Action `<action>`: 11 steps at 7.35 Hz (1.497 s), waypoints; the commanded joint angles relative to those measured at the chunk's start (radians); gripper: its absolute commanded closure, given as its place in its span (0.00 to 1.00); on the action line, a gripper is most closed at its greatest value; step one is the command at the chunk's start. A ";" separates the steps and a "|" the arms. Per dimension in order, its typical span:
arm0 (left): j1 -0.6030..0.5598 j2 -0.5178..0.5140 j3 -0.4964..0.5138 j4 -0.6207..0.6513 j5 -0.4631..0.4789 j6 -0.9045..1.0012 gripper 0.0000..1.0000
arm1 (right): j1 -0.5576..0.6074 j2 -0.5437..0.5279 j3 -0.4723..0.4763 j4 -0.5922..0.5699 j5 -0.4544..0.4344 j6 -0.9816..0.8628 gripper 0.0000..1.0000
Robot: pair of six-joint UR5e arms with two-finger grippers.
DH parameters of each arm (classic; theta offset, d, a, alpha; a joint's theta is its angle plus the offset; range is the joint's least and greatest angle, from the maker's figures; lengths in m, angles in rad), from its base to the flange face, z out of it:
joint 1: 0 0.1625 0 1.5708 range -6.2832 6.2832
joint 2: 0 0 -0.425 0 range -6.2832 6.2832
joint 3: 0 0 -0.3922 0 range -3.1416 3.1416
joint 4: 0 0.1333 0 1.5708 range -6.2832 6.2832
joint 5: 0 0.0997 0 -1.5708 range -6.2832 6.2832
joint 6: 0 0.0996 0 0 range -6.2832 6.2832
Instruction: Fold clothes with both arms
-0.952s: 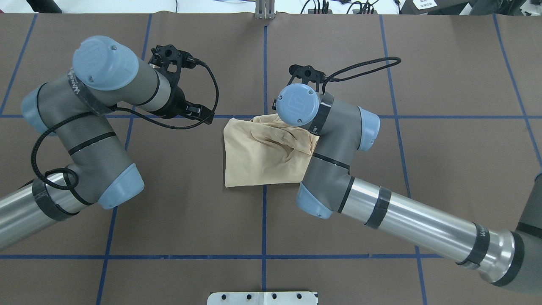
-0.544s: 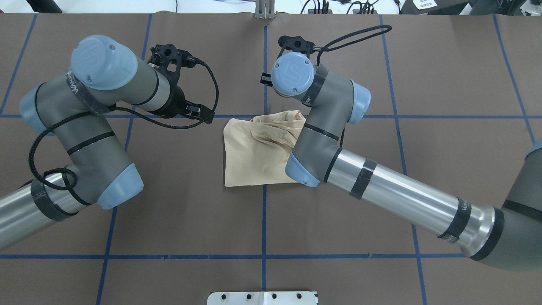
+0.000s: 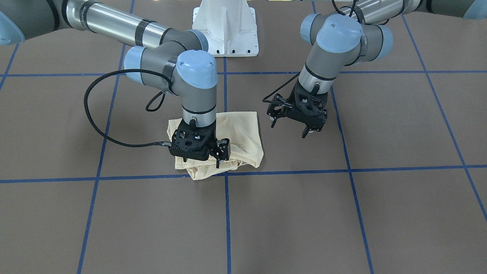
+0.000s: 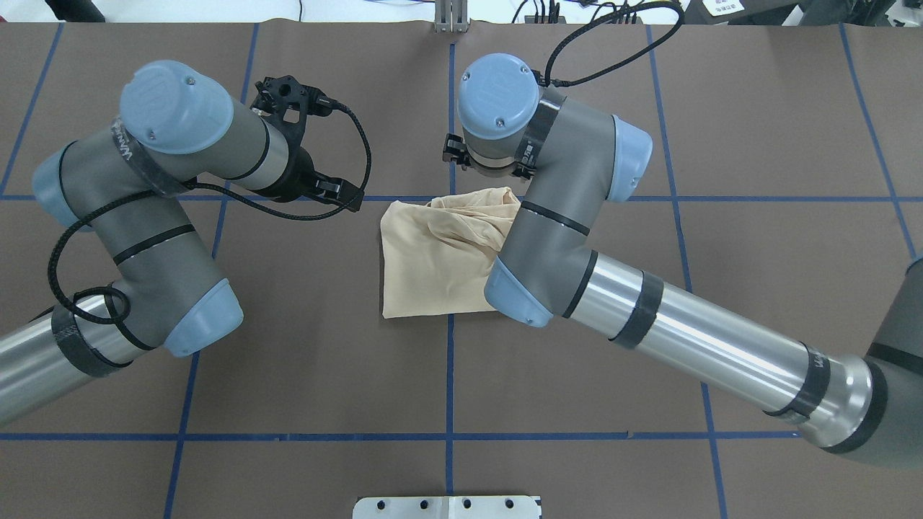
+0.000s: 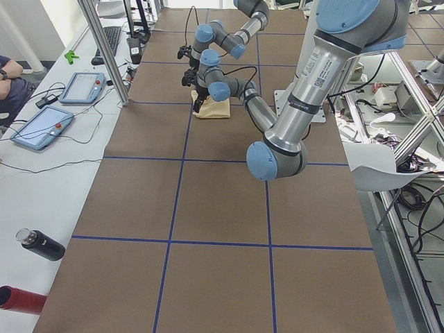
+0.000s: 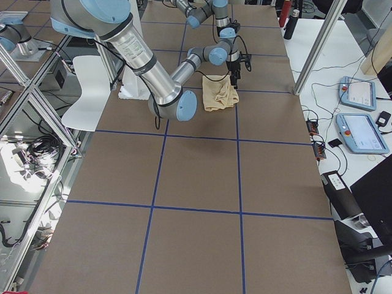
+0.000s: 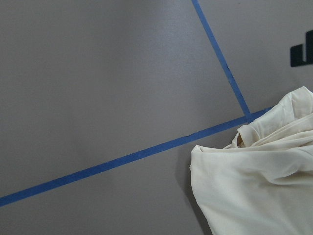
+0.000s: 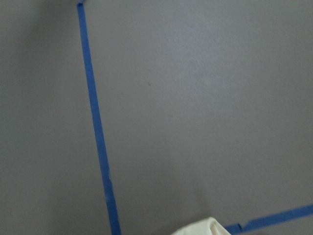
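Note:
The clothes [image 4: 433, 267] are one cream shirt lying in a bunched, roughly square bundle at the table's middle, its far side rumpled; the print is not visible. In the front-facing view the shirt [image 3: 243, 133] sits under my right gripper [image 3: 202, 163], which hangs just above its rumpled edge, open, holding nothing. My left gripper [image 3: 288, 130] hovers over bare table beside the shirt, open and empty. The left wrist view shows the shirt's corner [image 7: 259, 191] on the brown mat. Only a tip of cloth [image 8: 200, 227] shows in the right wrist view.
Blue tape lines [image 4: 450, 375] grid the brown table cover. The white base pedestal [image 3: 225, 26] stands at the robot's side. A metal plate [image 4: 447, 507] lies at the near edge. Tablets [image 5: 41, 128] and a bottle [image 5: 40, 244] lie on the side bench.
My right wrist has risen above the shirt; the shirt stays where it lay. The left arm has not moved.

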 commanded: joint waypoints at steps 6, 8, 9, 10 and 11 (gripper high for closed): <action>0.000 0.009 -0.005 0.000 -0.021 -0.029 0.00 | -0.102 -0.103 0.062 -0.007 -0.088 -0.045 0.36; 0.000 0.009 -0.008 -0.002 -0.023 -0.034 0.00 | -0.100 -0.111 0.064 -0.010 -0.098 -0.063 0.37; 0.002 0.009 -0.008 -0.002 -0.023 -0.034 0.00 | -0.100 -0.111 0.062 -0.010 -0.100 -0.065 0.38; 0.002 0.009 -0.008 0.000 -0.023 -0.034 0.00 | -0.100 -0.109 0.062 -0.010 -0.100 -0.063 0.63; 0.000 0.009 -0.008 0.000 -0.023 -0.034 0.00 | -0.100 -0.106 0.062 -0.010 -0.100 -0.062 1.00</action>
